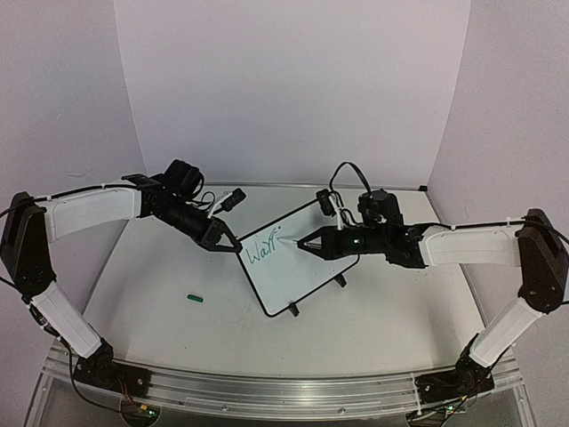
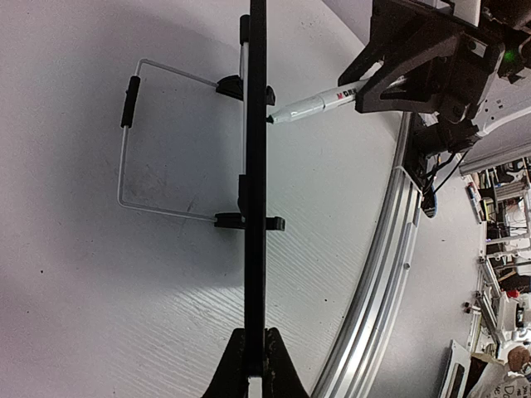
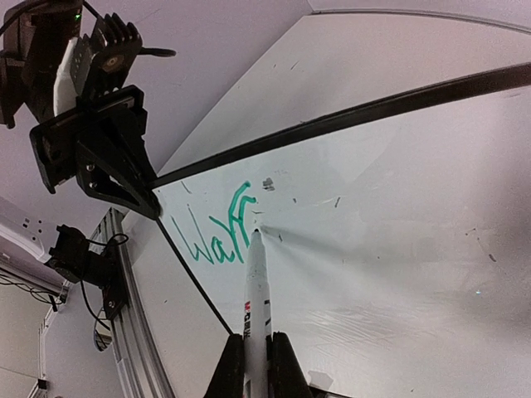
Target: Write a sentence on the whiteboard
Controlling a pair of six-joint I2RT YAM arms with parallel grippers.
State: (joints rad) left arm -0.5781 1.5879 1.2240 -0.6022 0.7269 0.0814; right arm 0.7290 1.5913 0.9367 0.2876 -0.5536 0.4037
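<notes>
On the counter the whiteboard stands tilted, left claw clamped on its left edge. The right claw grips a marker, its tip seemingly touching; a hard press could skid the board.

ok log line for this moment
left gripper: shut on whiteboard edge | right gripper: shut on marker | marker tip: by green writing

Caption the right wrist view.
Right fingers hold a white marker, tip on the black-framed white whiteboard beside green lettering; left fingers clamp its corner.
</notes>
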